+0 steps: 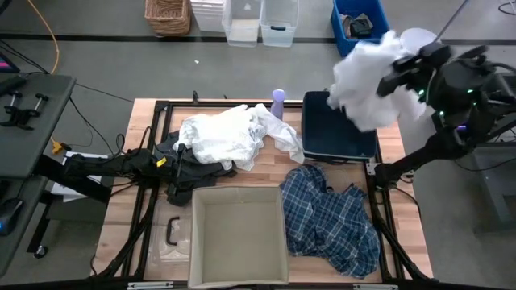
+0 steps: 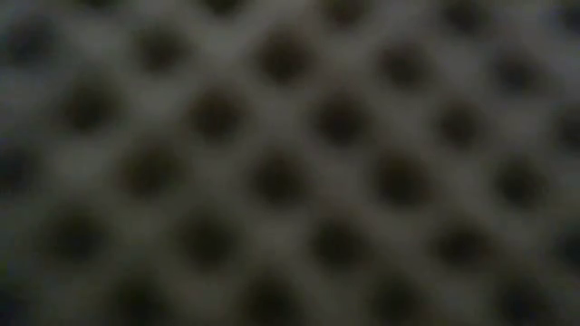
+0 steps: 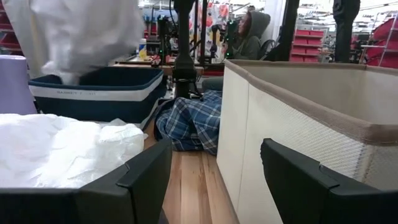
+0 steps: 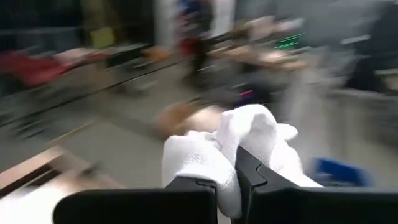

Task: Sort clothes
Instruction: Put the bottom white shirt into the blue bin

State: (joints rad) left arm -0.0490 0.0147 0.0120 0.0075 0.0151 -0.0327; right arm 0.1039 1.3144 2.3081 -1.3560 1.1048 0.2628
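— One white garment [image 1: 367,84] hangs from the right gripper [image 4: 235,163], lifted above the dark blue bin [image 1: 339,129] at the table's far right.
— Clamped?
— Yes, the fingers pinch a bunched fold of it, textured white cloth bulging out on both sides.
— And the other arm?
— Left gripper [image 3: 214,171] sits low at the table's left, fingers spread, holding nothing, with a crumpled white pile [image 1: 226,135] just beside it and the beige fabric box [image 1: 238,234] on its other side. A plaid shirt [image 1: 330,217] lies rumpled beside the box.
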